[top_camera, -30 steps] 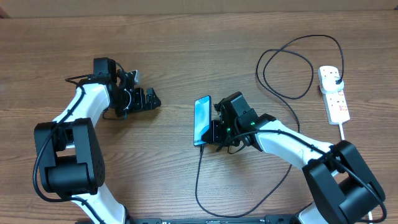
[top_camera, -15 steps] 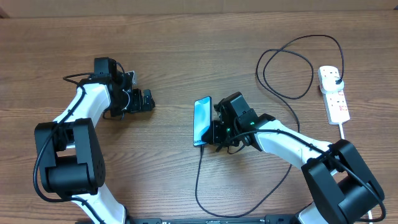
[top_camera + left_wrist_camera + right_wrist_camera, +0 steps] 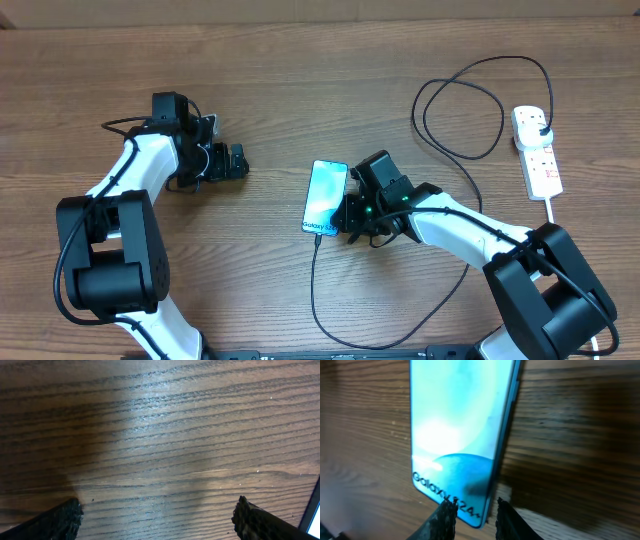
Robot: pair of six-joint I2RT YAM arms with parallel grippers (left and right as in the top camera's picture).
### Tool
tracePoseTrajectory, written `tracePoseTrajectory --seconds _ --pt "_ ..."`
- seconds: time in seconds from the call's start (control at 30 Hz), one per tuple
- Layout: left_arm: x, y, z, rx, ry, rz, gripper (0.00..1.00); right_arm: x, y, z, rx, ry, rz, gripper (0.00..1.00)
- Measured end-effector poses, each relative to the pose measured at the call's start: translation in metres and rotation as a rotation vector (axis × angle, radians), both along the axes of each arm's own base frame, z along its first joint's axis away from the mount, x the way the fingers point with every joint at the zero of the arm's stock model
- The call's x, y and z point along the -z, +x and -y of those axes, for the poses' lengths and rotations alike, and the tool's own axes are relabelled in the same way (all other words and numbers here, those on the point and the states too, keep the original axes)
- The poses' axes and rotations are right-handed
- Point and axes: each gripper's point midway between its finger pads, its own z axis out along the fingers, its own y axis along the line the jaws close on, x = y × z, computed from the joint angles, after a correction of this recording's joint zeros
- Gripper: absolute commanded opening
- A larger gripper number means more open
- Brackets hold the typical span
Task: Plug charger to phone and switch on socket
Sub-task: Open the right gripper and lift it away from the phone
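The phone lies near the table's middle with its lit blue screen up; it also shows in the right wrist view with "Galaxy" text, and its edge shows in the left wrist view. The charger's thin black cable runs from the phone's near end, loops round the right arm and ends in a white plug head seated in the white socket strip. My right gripper has its fingers narrowly parted astride the phone's near right corner, not clamping it. My left gripper is wide open over bare wood.
The cable makes a large loop on the wood left of the strip. The strip's white lead runs toward the front right. The left arm lies along the left side of the table.
The phone, earlier standing on its long edge at my right gripper, has tipped over to the left and now lies screen up. My left gripper drew back a little earlier and has since stayed still.
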Motion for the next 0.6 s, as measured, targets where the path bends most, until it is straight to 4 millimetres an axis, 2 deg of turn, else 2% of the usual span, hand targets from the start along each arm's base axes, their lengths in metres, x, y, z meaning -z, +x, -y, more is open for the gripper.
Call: tracePoseTrajectory --seconds 0.07,0.2,0.37,0.5,0.6 --pt "0.000 0.000 0.000 0.000 0.000 0.000 1.00 0.002 0.001 0.004 0.010 -0.021 0.002 0.33" --pt "0.000 0.000 0.000 0.000 0.000 0.000 1.00 0.004 0.003 0.008 0.025 -0.048 0.013 0.49" --pt "0.000 0.000 0.000 0.000 0.000 0.000 1.00 0.003 0.005 0.007 0.024 -0.044 0.021 0.59" --pt "0.000 0.000 0.000 0.000 0.000 0.000 1.00 0.002 0.007 0.009 0.042 -0.057 0.025 0.63" --pt "0.000 0.000 0.000 0.000 0.000 0.000 1.00 0.001 0.007 0.020 0.075 -0.107 0.025 0.65"
